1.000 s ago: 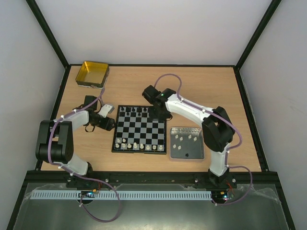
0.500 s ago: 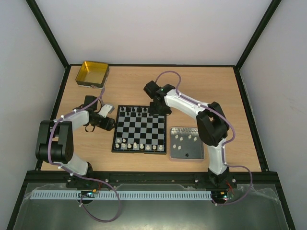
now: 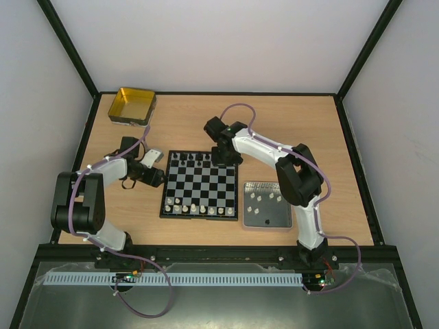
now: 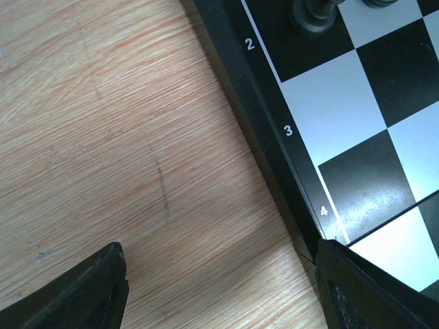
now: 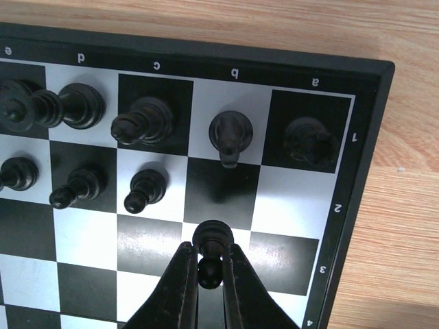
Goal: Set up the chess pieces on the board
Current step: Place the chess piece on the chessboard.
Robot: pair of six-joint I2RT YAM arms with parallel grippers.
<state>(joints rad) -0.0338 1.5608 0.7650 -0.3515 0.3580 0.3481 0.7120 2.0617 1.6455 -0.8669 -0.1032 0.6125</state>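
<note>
since the earlier top frames the right arm's elbow has swung in closer to the board's side and its gripper has crept slightly along the far edge; the left arm has stayed put.

top view: the board (image 3: 200,186) lies mid-table (image 3: 288,123). the right gripper (image 3: 226,158) hangs over its 1 o'clock corner, at the end of the black pieces (image 3: 194,158) along the far row. white pieces (image 3: 199,208) line the near row. the left gripper (image 3: 156,177) sits just off the board's 9 o'clock edge. a grey tray (image 3: 281,219) just beside the board at 3 o'clock holds loose white figures (image 3: 263,198). a yellow tin (image 3: 130,122) stands well apart at 10 o'clock.

left wrist view: the left gripper (image 4: 226,295) has its fingers (image 4: 89,291) spread wide, with only wood and the board's (image 4: 343,103) dark border, marked 2, 3, 4, between them.

right wrist view: the right gripper (image 5: 209,267) is clamped on a black pawn (image 5: 213,237), one finger on either side. the pawn is over the b file, at 6 o'clock of the bare b2 square; whether it touches the board (image 5: 206,55) i cannot tell. a knight (image 5: 230,133) stands at its 12 o'clock, a rook (image 5: 309,140) at 1 o'clock, and three pawns (image 5: 144,188) in a row at 9 to 10 o'clock.
</note>
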